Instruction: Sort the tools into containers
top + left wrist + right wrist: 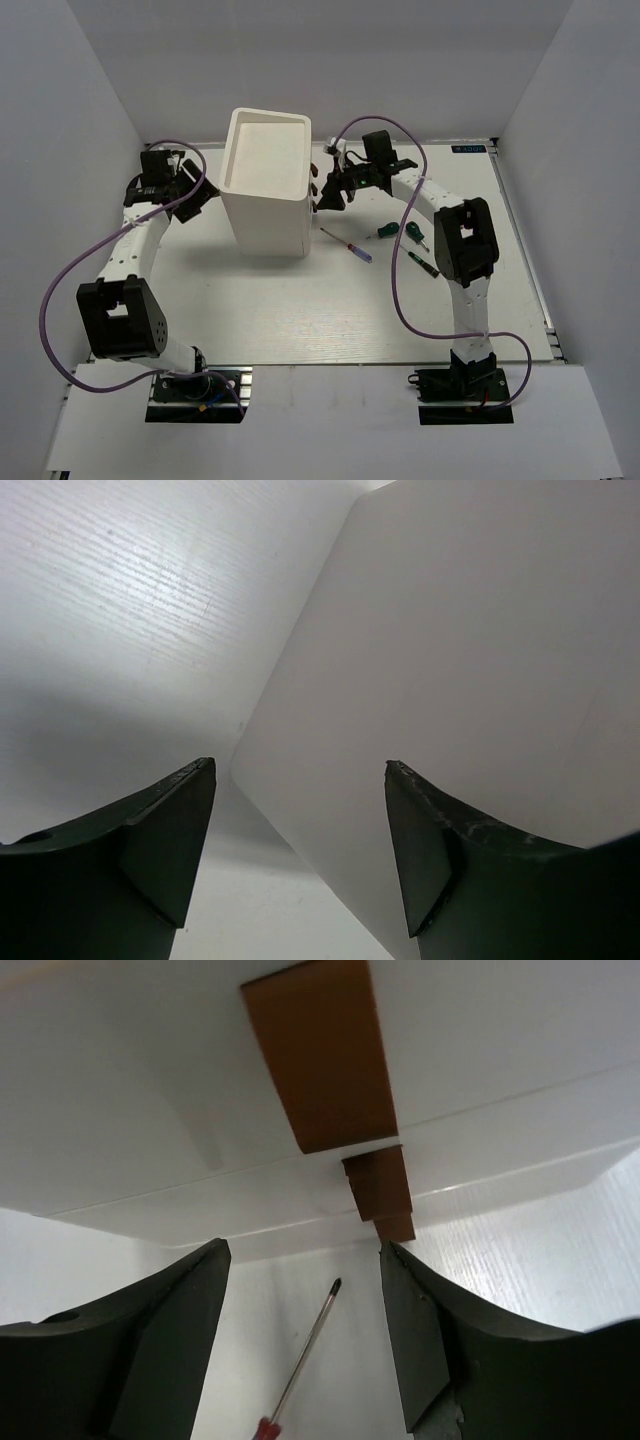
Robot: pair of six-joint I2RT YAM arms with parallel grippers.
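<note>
From above, the white box (268,185) is standing at upper centre on the table (300,310), with open tabletop lying below it. The left gripper (197,197) is hanging just beside its left wall, the right gripper (325,197) just beside its right wall. A thin screwdriver (347,245) is lying off the box's lower right corner. Green-handled screwdrivers (386,231) and a dark one (424,263) are lying further right.

At the left wrist, the fingers (170,840) are standing apart and empty, facing a corner edge of the box (480,660), and bare table is filling the upper left.

At the right wrist, the fingers (420,1340) are standing apart and empty below three brown knobs (320,1055). The screwdriver (305,1355) is showing at bottom centre.
</note>
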